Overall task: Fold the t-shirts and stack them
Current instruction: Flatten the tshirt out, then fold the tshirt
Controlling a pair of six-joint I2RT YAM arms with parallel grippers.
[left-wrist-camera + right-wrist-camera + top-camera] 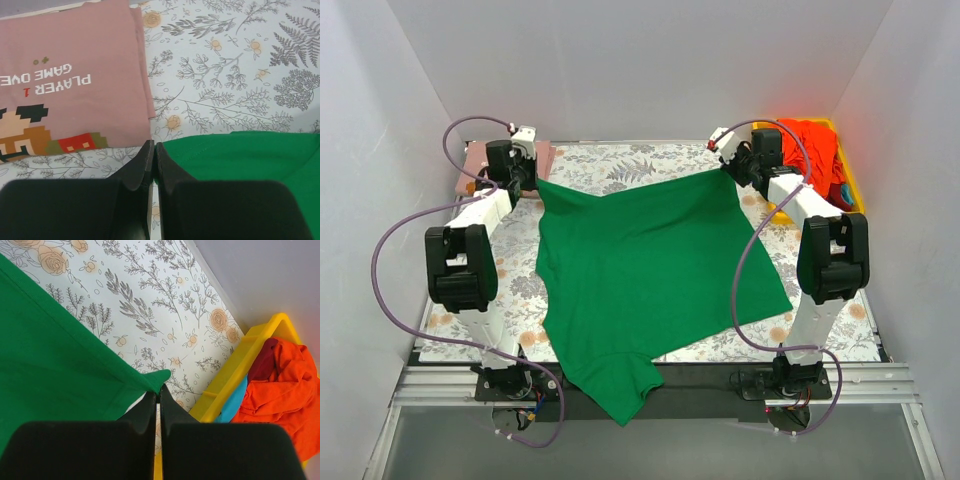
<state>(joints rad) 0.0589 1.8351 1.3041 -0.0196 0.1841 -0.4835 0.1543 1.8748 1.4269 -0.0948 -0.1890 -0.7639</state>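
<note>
Left gripper point(154, 151) and right gripper point(159, 392), fingers closed, each pinch the one green t-shirt point(650, 270). One pink t-shirt point(75, 75); orange shirts point(280, 385) heaped, uncountable.

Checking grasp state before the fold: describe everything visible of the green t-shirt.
The green t-shirt is plain bright green, soft cotton-looking fabric, spread mostly flat but skewed on the floral covering, lightly wrinkled. Its far corners are pinched in the shut left end effector and right end effector. A near flap, apparently a sleeve, overhangs the covering's near edge. It lies apart from the pink shirt.
</note>
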